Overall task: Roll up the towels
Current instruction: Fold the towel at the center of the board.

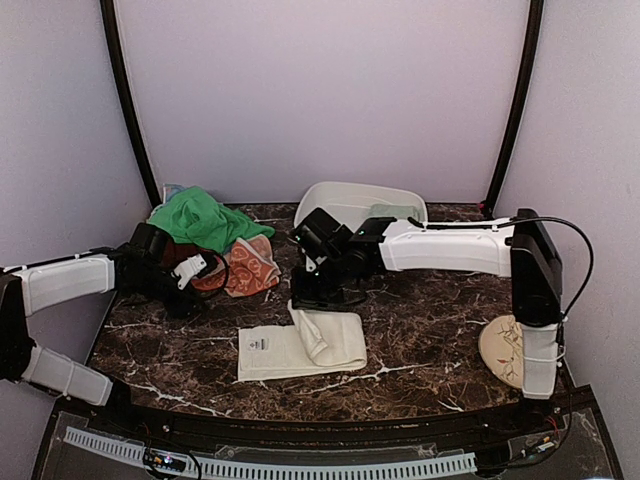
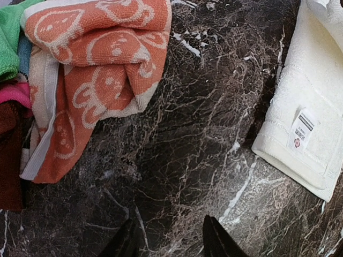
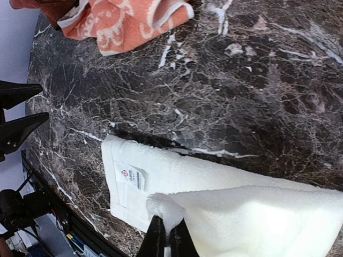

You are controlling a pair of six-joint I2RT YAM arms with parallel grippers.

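**Right gripper** (image 3: 167, 230): jaws closed on a corner of the cream towel (image 3: 257, 214). A flap of the towel is turned back over the rest from the pinched corner. The remainder of the towel lies flat on the marble table (image 3: 257, 96), near the front edge and about midway between the two arms. Its label (image 3: 131, 176) faces up near the left end.

**Left gripper** (image 2: 171, 238): jaws apart, nothing between them. It hangs above bare table, with the cream towel on one side and the orange towel (image 2: 102, 69) on the other, and touches neither.

**Orange towel:** crumpled, at the left of the table, well apart from the cream towel.

**Green towel** (image 1: 200, 220): heaped at the back left, against the orange towel, as the top view shows.

**Basin** (image 1: 350, 200): stands at the back of the table behind the right arm. A sage towel (image 1: 397, 211) shows inside it.

**Plate** (image 1: 500, 350): lies at the right edge of the table, just beside the right arm's base.
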